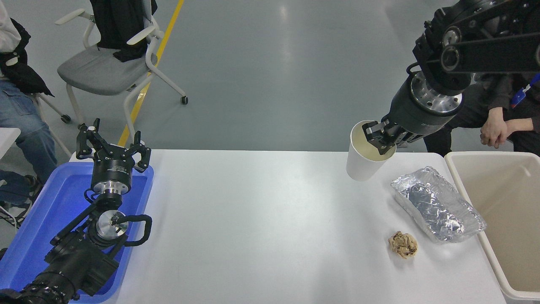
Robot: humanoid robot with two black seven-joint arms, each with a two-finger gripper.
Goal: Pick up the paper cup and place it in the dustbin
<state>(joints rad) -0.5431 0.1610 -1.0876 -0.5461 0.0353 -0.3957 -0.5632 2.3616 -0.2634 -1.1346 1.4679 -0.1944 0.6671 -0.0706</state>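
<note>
Right gripper [381,136] pinched on the rim of the paper cup [365,154], one finger inside and one outside; cup up in the air, tilted, above the far edge of the table [253,219], not yet over the dustbin [502,219] at the right edge. Left gripper [112,145] parked with fingers spread wide above the blue tray [42,215] at the left edge. Could slip out, held only by a thin rim; could drop early onto the foil container [436,204] between cup and bin; could bump the bin's rim if carried too low.
</note>
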